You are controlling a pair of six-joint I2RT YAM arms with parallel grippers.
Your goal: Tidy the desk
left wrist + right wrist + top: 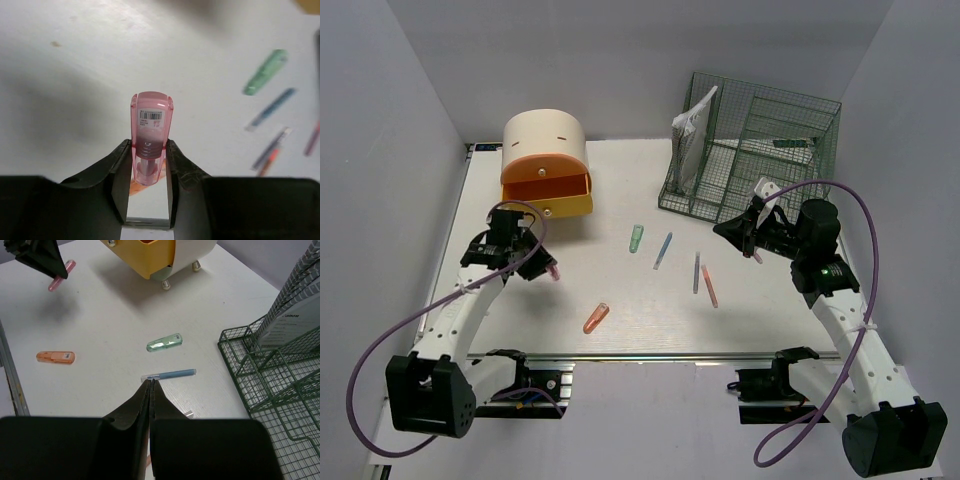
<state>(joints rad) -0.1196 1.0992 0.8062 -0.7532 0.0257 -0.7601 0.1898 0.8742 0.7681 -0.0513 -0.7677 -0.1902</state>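
Observation:
The white desk (650, 330) holds scattered stationery. My left gripper (540, 264) is shut on a pink translucent marker (150, 131), held above the desk in front of the drawer box; the marker also shows in the right wrist view (61, 276). My right gripper (742, 231) is shut and empty, raised in front of the wire rack, its tips (151, 382) to the right of a blue pen (170, 374). On the desk lie a green marker (637, 237), the blue pen (663, 250), a grey pen (696, 272), a red pen (709, 286) and an orange marker (596, 317).
A cream-and-orange round drawer box (545, 165) stands at the back left with its orange drawer pulled out. A green wire rack (750, 155) with papers stands at the back right. A metal rail (640, 356) runs along the front edge. Walls close in on three sides.

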